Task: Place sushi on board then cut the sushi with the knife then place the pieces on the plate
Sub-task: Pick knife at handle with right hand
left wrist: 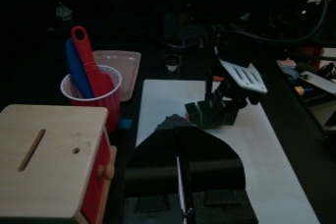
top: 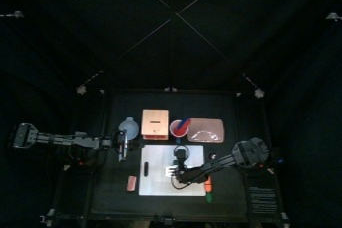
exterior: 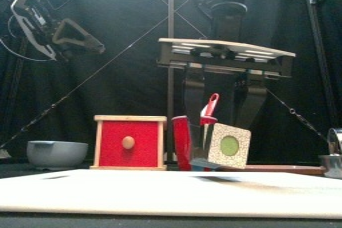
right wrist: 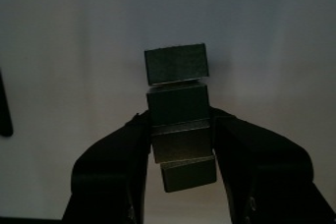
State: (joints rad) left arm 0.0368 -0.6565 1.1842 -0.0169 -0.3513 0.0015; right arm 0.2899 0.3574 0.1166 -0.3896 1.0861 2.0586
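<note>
The white cutting board (top: pixel 190 160) lies at the table's front middle. My right gripper (top: pixel 179 176) reaches in over it, shut on the dark green sushi roll (right wrist: pixel 178 63), a row of several blocks gripped around its middle. In the front view the roll (exterior: pixel 230 146) shows its cream end face with a green centre and hangs just over the board (exterior: pixel 171 194). The red cup with the blue and red knives (top: pixel 179 127) stands behind the board, next to the pink tray (top: pixel 207 130). My left gripper (top: pixel 123 144) hovers shut left of the board, holding nothing.
A wooden box with a red drawer front (exterior: pixel 130 142) stands behind the board's left part. A blue-grey bowl (exterior: pixel 56 153) sits farther left. A small pink toy (top: pixel 131 182) lies on the table left of the board.
</note>
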